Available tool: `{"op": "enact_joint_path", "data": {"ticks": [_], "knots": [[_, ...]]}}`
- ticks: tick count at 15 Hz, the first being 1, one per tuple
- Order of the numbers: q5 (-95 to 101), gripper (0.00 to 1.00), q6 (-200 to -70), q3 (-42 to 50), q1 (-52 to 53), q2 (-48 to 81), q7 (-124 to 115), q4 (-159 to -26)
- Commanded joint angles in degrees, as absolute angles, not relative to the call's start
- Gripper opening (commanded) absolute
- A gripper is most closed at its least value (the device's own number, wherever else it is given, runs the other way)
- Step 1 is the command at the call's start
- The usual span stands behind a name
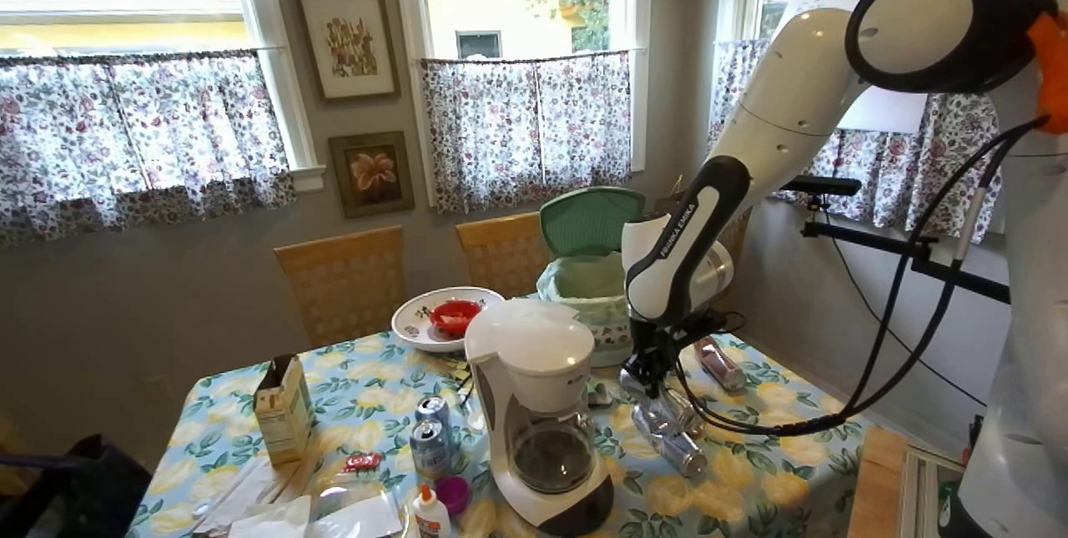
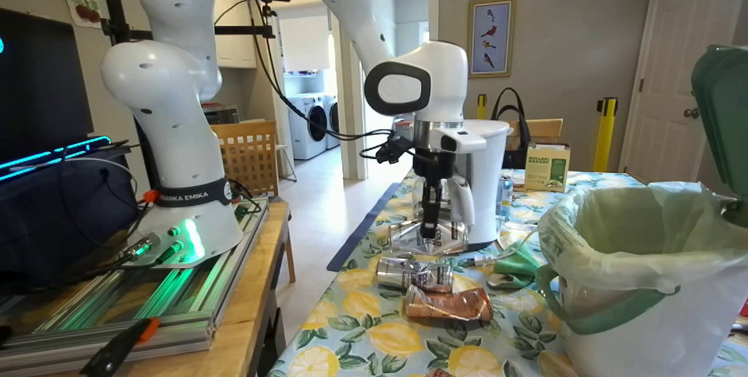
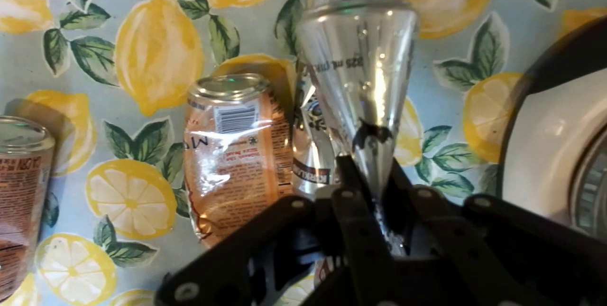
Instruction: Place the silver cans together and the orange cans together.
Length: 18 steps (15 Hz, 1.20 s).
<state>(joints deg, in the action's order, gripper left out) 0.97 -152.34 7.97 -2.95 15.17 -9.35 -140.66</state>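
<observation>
Your tool [image 3: 372, 173] is clamped on one silver can [image 3: 363, 59], near a second silver can [image 3: 310, 147]; that grouping looks nearly done, release pending. In the wrist view, one orange can [image 3: 234, 149] lies just left of these, the other orange can [image 3: 21, 201] apart, farther left on the tabletop [image 3: 118, 121]; you have that grouping left.
</observation>
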Motion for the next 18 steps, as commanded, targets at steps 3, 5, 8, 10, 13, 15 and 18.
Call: {"op": "enact_joint_path", "data": {"ticks": [3, 5, 8, 10, 13, 15, 18], "knots": [[-4.0, 0.04, -149.5, 4.4, -3.3, 18.4, -8.2, -137.4], [-3.3, 0.04, -149.2, 4.4, -3.2, 19.7, -8.5, -136.6], [-2.7, 0.04, -148.8, 4.8, -3.0, 21.2, -9.0, -135.8], [-2.2, 0.04, -148.6, 5.1, -2.8, 22.5, -9.3, -135.2], [-1.9, 0.04, -148.1, 5.5, -2.6, 24.0, -9.5, -134.4], [-1.6, 0.04, -147.7, 5.8, -2.4, 24.9, -9.6, -133.9], [-0.9, 0.17, -147.3, 6.3, -2.1, 25.8, -9.9, -133.3]]}}
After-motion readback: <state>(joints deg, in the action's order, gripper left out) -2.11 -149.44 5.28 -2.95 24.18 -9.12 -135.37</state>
